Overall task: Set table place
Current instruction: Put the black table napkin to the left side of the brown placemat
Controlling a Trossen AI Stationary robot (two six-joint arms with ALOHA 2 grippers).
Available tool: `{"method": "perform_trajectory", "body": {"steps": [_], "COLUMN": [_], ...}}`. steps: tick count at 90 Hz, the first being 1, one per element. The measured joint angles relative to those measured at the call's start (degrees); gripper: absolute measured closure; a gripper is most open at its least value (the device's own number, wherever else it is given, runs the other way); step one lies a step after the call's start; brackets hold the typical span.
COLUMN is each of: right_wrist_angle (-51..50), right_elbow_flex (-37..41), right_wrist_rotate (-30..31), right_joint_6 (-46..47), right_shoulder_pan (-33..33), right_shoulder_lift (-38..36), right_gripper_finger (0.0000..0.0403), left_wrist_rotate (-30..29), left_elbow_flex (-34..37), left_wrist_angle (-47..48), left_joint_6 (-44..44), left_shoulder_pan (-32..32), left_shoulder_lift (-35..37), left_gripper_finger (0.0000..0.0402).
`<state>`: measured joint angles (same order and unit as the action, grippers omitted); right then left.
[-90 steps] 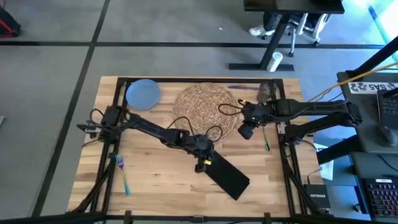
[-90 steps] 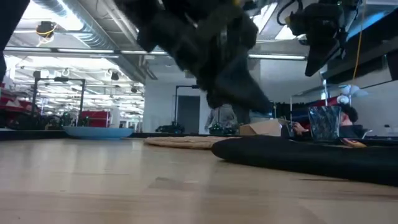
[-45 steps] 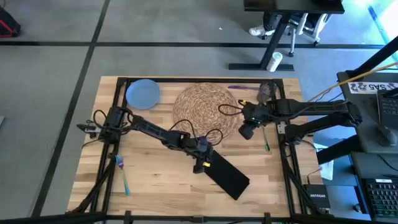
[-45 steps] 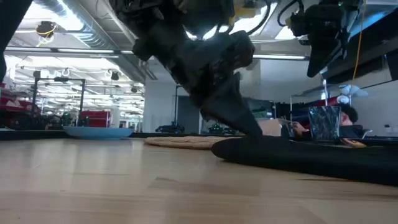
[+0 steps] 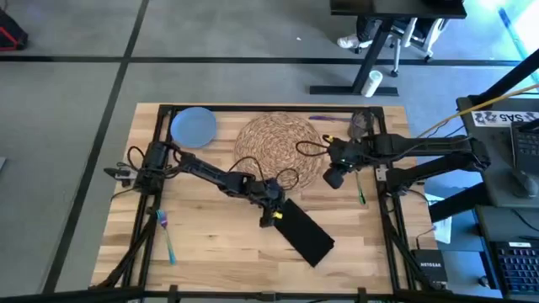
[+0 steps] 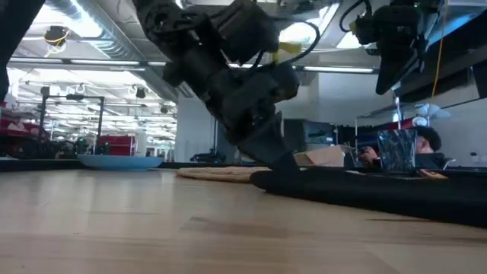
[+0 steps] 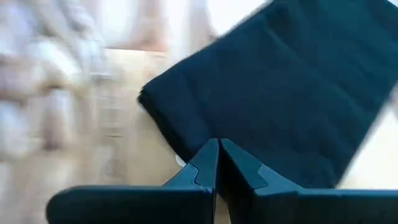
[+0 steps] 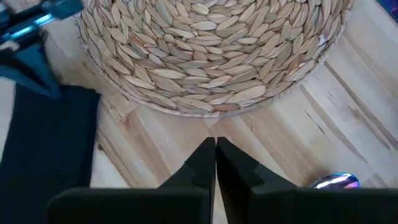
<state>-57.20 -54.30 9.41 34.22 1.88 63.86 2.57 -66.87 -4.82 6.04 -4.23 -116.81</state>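
The black napkin (image 5: 305, 231) lies flat and slantwise on the table (image 5: 210, 252), near the middle. My left gripper (image 5: 271, 215) is shut, its tips down on the napkin's far-left end. My right gripper (image 5: 333, 178) hangs shut above the wood just right of the woven placemat (image 5: 278, 143) and touches nothing. The pale blue plate (image 5: 194, 126) sits at the far left. The teal fork (image 5: 168, 242) lies near the left edge. A green-handled piece of cutlery (image 5: 360, 195) lies at the right, and the grey cup (image 5: 360, 124) stands at the far right. My left gripper presses its shut fingertips (image 7: 217, 149) down on the napkin's top face beside its far-left end (image 7: 186, 134). The fingers come slanting down from the table's left (image 6: 266, 144). The napkin stays flat on the table.
A purple-handled piece (image 5: 324, 119) lies along the far edge behind the placemat. Black frame rails (image 5: 160, 151) run along the table's left and right sides. Bare wood (image 5: 210, 252) stretches along the near edge, left of the napkin.
My left gripper has come down onto the napkin's far-left end and moved a little toward the table's far left. The napkin has slid slightly that way with it, still flat.
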Motion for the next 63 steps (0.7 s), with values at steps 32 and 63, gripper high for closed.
{"method": "perform_trajectory", "body": {"steps": [32,63], "right_wrist_angle": [0.08,0.42], "right_elbow_flex": [0.0,-0.02], "right_wrist_rotate": [0.0,0.02], "right_joint_6": [0.0,-0.39], "right_shoulder_pan": [-0.04,-0.01], "right_shoulder_lift": [0.01,0.0], "right_gripper_finger": [0.0403,0.0403], "left_wrist_rotate": [1.62,-3.45], "left_elbow_flex": [0.0,-0.09], "left_wrist_angle": [2.38,0.84], "left_joint_6": [1.49,7.85], "left_shoulder_pan": [3.13,-2.0], "left_shoulder_lift": [7.91,13.34], "left_gripper_finger": [0.0402,0.0402]}}
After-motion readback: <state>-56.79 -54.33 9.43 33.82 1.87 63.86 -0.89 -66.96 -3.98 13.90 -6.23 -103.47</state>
